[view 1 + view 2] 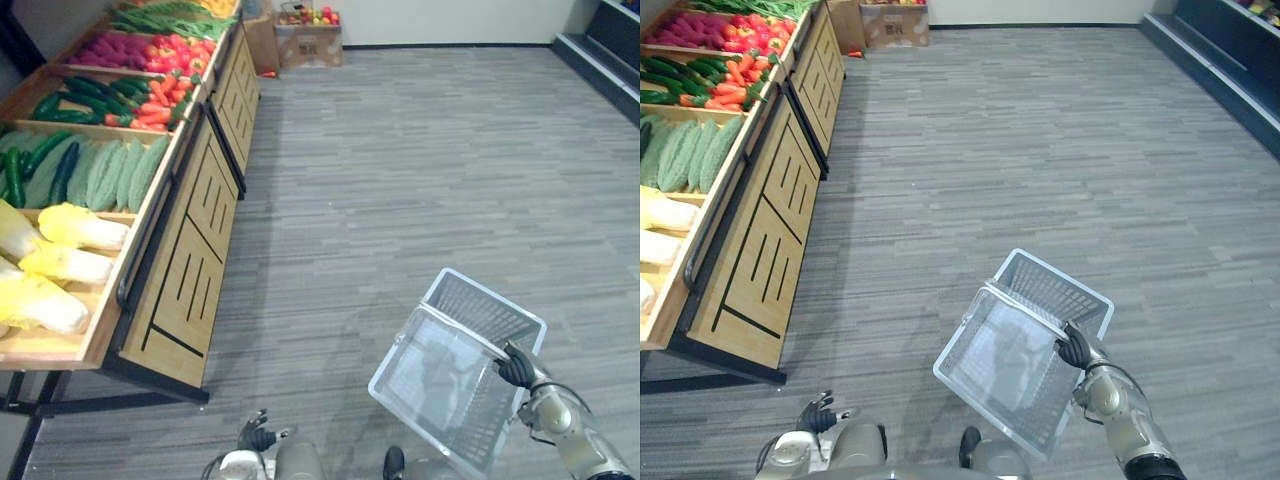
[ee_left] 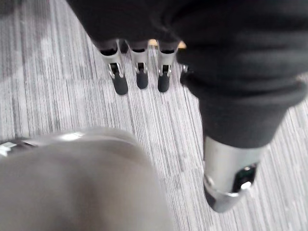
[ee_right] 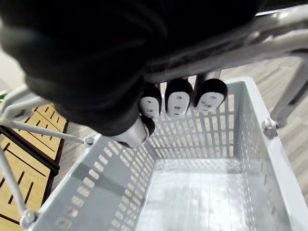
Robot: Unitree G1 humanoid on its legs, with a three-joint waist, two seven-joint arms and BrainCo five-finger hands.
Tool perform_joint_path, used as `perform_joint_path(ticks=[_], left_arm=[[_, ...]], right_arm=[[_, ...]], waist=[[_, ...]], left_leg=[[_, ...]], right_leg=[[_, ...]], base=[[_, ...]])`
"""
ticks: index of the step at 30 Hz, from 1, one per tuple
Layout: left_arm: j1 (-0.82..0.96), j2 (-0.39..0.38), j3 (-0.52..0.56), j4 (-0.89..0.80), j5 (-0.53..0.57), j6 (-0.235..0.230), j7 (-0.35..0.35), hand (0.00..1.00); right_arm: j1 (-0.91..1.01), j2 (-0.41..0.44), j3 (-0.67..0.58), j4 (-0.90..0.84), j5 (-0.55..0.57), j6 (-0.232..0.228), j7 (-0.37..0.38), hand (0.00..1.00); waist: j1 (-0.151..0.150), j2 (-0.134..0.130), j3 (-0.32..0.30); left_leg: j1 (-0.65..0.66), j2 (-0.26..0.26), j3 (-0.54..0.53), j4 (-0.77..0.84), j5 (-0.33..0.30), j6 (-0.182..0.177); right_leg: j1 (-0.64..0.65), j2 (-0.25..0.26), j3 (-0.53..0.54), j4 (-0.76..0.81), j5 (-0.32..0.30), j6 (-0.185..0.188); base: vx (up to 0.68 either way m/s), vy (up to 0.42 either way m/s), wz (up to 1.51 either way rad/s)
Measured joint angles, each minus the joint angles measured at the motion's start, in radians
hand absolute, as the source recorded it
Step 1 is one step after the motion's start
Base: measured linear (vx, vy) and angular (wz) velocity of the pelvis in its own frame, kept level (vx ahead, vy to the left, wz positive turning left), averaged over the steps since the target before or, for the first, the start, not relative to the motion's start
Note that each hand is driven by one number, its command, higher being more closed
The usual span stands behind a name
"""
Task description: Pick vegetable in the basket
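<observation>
A white slatted plastic basket (image 1: 440, 380) hangs over the grey floor at the lower right, with nothing inside it. My right hand (image 1: 516, 367) is shut on its metal handle (image 3: 231, 53), fingers (image 3: 179, 97) curled under the bar. My left hand (image 1: 256, 436) hangs low at the bottom edge, its fingers (image 2: 139, 72) straight and holding nothing above the carpet. Vegetables lie on the wooden display stand (image 1: 190, 250) at the left: pale yellow cabbages (image 1: 70, 262), light green bitter gourds (image 1: 100, 172), dark cucumbers (image 1: 70, 100), carrots (image 1: 150, 110) and red peppers (image 1: 180, 52).
The stand runs along the left side toward the back wall. A cardboard box with fruit (image 1: 308, 38) sits on the floor at the far end. Dark shelving (image 1: 610, 50) stands at the far right. Grey carpet (image 1: 420, 170) spreads between them.
</observation>
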Motion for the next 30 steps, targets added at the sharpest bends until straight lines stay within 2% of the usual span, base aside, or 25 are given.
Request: perform_joint_path(ticks=[1, 3, 4, 5, 6, 7, 8, 9, 10, 11, 13, 14, 15, 16, 17, 18, 19, 21, 23, 24, 25, 26, 28, 29, 30], left_arm=[[0.006, -0.021, 0.020, 0.022, 0.023, 0.009, -0.002, 0.00], [0.033, -0.036, 0.027, 0.038, 0.040, 0.012, -0.005, 0.00], [0.065, -0.046, 0.028, 0.047, 0.043, 0.013, -0.007, 0.00], [0.090, -0.048, 0.029, 0.060, 0.057, 0.015, -0.009, 0.00], [0.106, -0.047, 0.037, 0.076, 0.070, 0.024, -0.010, 0.00], [0.117, -0.046, 0.063, 0.079, 0.072, 0.030, -0.011, 0.00], [0.110, -0.048, 0.091, 0.073, 0.078, 0.031, -0.010, 0.00], [0.103, -0.047, 0.093, 0.074, 0.081, 0.031, -0.010, 0.00], [0.090, -0.048, 0.094, 0.074, 0.084, 0.033, -0.017, 0.00], [0.083, -0.047, 0.099, 0.074, 0.094, 0.033, -0.018, 0.00], [0.082, -0.045, 0.099, 0.072, 0.108, 0.033, -0.017, 0.00], [0.083, -0.041, 0.099, 0.075, 0.109, 0.037, -0.015, 0.00], [0.091, -0.027, 0.095, 0.074, 0.110, 0.042, -0.015, 0.00], [0.096, -0.019, 0.090, 0.074, 0.110, 0.046, -0.015, 0.00], [0.110, -0.004, 0.075, 0.072, 0.110, 0.049, -0.015, 0.00], [0.108, 0.017, 0.055, 0.072, 0.110, 0.057, -0.015, 0.00], [0.102, 0.025, 0.046, 0.070, 0.110, 0.058, -0.015, 0.00], [0.074, 0.040, 0.023, 0.030, 0.105, 0.059, -0.005, 0.00], [0.036, 0.033, 0.017, 0.011, 0.098, 0.054, 0.000, 0.00], [0.031, 0.032, 0.017, 0.006, 0.098, 0.053, 0.001, 0.00], [0.027, 0.030, 0.012, -0.013, 0.092, 0.052, 0.002, 0.00], [0.023, 0.024, 0.012, -0.020, 0.067, 0.051, 0.004, 0.00], [0.020, 0.018, 0.021, -0.024, 0.060, 0.045, 0.004, 0.00], [0.014, 0.012, 0.026, -0.022, 0.060, 0.045, 0.005, 0.00], [0.016, 0.005, 0.037, -0.020, 0.060, 0.045, 0.004, 0.00]], right_arm=[[-0.011, -0.001, 0.000, 0.013, 0.000, 0.000, -0.003, 1.00], [-0.009, -0.001, 0.003, 0.017, -0.001, 0.000, -0.003, 1.00], [-0.009, -0.002, 0.003, 0.023, -0.001, 0.000, -0.004, 1.00], [-0.007, -0.002, 0.005, 0.025, -0.001, -0.001, -0.004, 1.00], [-0.006, 0.003, 0.007, 0.029, -0.001, -0.002, -0.008, 1.00], [-0.006, 0.015, 0.013, 0.030, -0.001, -0.002, -0.011, 1.00], [-0.006, 0.017, 0.031, 0.029, -0.001, -0.006, -0.013, 1.00], [-0.006, 0.017, 0.035, 0.029, -0.001, -0.006, -0.014, 1.00], [-0.008, 0.019, 0.044, 0.035, -0.001, -0.006, -0.014, 1.00], [-0.009, 0.026, 0.056, 0.040, -0.004, -0.005, -0.011, 1.00], [-0.014, 0.034, 0.064, 0.040, -0.011, -0.006, -0.009, 1.00], [-0.014, 0.049, 0.063, 0.050, -0.011, -0.007, -0.009, 1.00], [-0.018, 0.079, 0.063, 0.071, -0.011, -0.006, -0.009, 1.00], [-0.015, 0.096, 0.064, 0.082, -0.011, -0.006, -0.009, 1.00], [-0.014, 0.124, 0.057, 0.108, -0.012, -0.004, -0.023, 1.00], [-0.030, 0.130, 0.041, 0.108, -0.008, -0.009, -0.027, 1.00], [-0.026, 0.128, 0.032, 0.110, -0.007, -0.014, -0.026, 1.00], [0.011, 0.140, -0.015, 0.145, 0.007, -0.017, -0.040, 1.00], [0.043, 0.135, -0.087, 0.156, 0.021, -0.017, -0.042, 1.00], [0.045, 0.134, -0.101, 0.171, 0.022, -0.018, -0.043, 1.00], [0.044, 0.129, -0.149, 0.242, 0.033, -0.013, -0.045, 1.00], [0.057, 0.128, -0.196, 0.314, 0.037, 0.000, -0.048, 1.00], [0.062, 0.127, -0.239, 0.374, 0.040, 0.015, -0.048, 1.00], [0.063, 0.129, -0.288, 0.414, 0.044, 0.027, -0.049, 1.00], [0.064, 0.130, -0.319, 0.432, 0.049, 0.029, -0.049, 1.00]], waist=[[0.008, 0.013, 0.003], [0.017, 0.020, 0.000], [0.019, 0.036, -0.009], [0.024, 0.051, -0.017], [0.027, 0.061, -0.018], [0.029, 0.060, -0.024], [0.032, 0.028, -0.022], [0.037, 0.024, -0.020], [0.046, 0.018, -0.018], [0.055, 0.001, -0.021], [0.058, -0.017, -0.023], [0.058, -0.037, -0.030], [0.058, -0.060, -0.033], [0.056, -0.070, -0.034], [0.052, -0.088, -0.040], [0.041, -0.102, -0.044], [0.033, -0.107, -0.047], [-0.007, -0.098, -0.050], [-0.029, -0.094, -0.053], [-0.034, -0.094, -0.053], [-0.045, -0.087, -0.050], [-0.045, -0.079, -0.053], [-0.040, -0.072, -0.051], [-0.038, -0.065, -0.049], [-0.035, -0.059, -0.044]], left_leg=[[-0.029, -0.028, 0.027, -0.215, -0.003, -0.004], [-0.025, -0.085, 0.033, -0.473, 0.027, 0.003], [-0.006, -0.117, 0.003, -0.697, 0.099, -0.005], [0.011, -0.120, -0.028, -0.833, 0.140, -0.013], [0.008, -0.116, -0.025, -0.848, 0.218, -0.007], [0.003, -0.132, -0.005, -0.820, 0.253, 0.018], [-0.026, -0.136, 0.074, -0.752, 0.233, 0.046], [-0.040, -0.129, 0.104, -0.726, 0.225, 0.063], [-0.060, -0.133, 0.132, -0.667, 0.215, 0.134], [-0.062, -0.153, 0.158, -0.641, 0.187, 0.158], [-0.034, -0.190, 0.166, -0.662, 0.162, 0.174], [0.004, -0.223, 0.153, -0.702, 0.146, 0.176], [0.063, -0.251, 0.141, -0.747, 0.130, 0.174], [0.100, -0.265, 0.129, -0.771, 0.125, 0.176], [0.180, -0.284, 0.100, -0.825, 0.112, 0.180], [0.247, -0.307, 0.056, -0.857, 0.102, 0.179], [0.277, -0.317, 0.023, -0.866, 0.099, 0.186], [0.381, -0.327, -0.124, -0.889, 0.082, 0.206], [0.442, -0.343, -0.261, -0.902, 0.070, 0.217], [0.453, -0.343, -0.282, -0.902, 0.065, 0.213], [0.496, -0.343, -0.371, -0.895, 0.045, 0.208], [0.515, -0.336, -0.438, -0.869, 0.017, 0.196], [0.525, -0.329, -0.499, -0.837, -0.021, 0.179], [0.533, -0.315, -0.547, -0.819, -0.049, 0.158], [0.539, -0.306, -0.563, -0.805, -0.063, 0.135]], right_leg=[[0.026, -0.008, -0.010, -0.019, -0.007, 0.011], [0.054, -0.034, -0.008, -0.026, -0.037, 0.045], [0.080, -0.043, -0.008, -0.040, -0.055, 0.067], [0.103, -0.043, -0.007, -0.050, -0.078, 0.086], [0.127, -0.044, -0.009, -0.048, -0.105, 0.103], [0.144, -0.056, -0.016, -0.045, -0.124, 0.101], [0.153, -0.085, -0.033, -0.044, -0.122, 0.099], [0.155, -0.091, -0.038, -0.041, -0.115, 0.107], [0.164, -0.106, -0.047, -0.026, -0.094, 0.135], [0.171, -0.121, -0.051, -0.003, -0.072, 0.144], [0.159, -0.147, -0.050, 0.076, -0.045, 0.177], [0.114, -0.175, -0.047, 0.215, -0.031, 0.195], [0.037, -0.210, -0.021, 0.424, 0.029, 0.208], [-0.001, -0.221, -0.005, 0.530, 0.101, 0.213], [-0.090, -0.230, 0.055, 0.734, 0.297, 0.229], [-0.184, -0.216, 0.103, 0.954, 0.311, 0.238], [-0.221, -0.197, 0.115, 1.037, 0.291, 0.227], [-0.339, -0.128, 0.094, 1.175, 0.158, 0.145], [-0.419, -0.124, 0.048, 1.125, 0.071, 0.085], [-0.431, -0.126, 0.046, 1.099, 0.051, 0.078], [-0.448, -0.126, 0.030, 0.944, -0.005, 0.072], [-0.452, -0.122, 0.040, 0.717, -0.009, 0.071], [-0.454, -0.108, 0.102, 0.486, 0.000, 0.084], [-0.445, -0.098, 0.166, 0.320, 0.012, 0.088], [-0.437, -0.096, 0.202, 0.253, 0.017, 0.095]], base=[[0.37, 0.099, -0.08], [0.43, 0.191, -0.06], [0.42, 0.222, -0.08], [0.44, 0.251, -0.06], [0.36, 0.221, 0.09], [0.53, 0.282, 0.43], [0.44, 0.203, 0.56], [0.53, 0.215, 0.75], [0.45, 0.185, 0.75], [0.45, 0.189, 0.76], [0.42, 0.199, 0.60], [0.48, 0.235, 0.63], [0.39, 0.192, 0.55], [0.41, 0.181, 0.50], [0.44, 0.160, 0.63], [0.45, 0.140, 0.80], [0.58, 0.091, 1.26], [0.55, 0.013, 1.95], [0.51, -0.070, 1.90], [0.50, -0.094, 1.86], [0.47, -0.113, 2.03], [0.46, -0.128, 2.07], [0.49, -0.210, 1.49], [0.52, -0.273, 1.31], [0.52, -0.317, 1.37]])
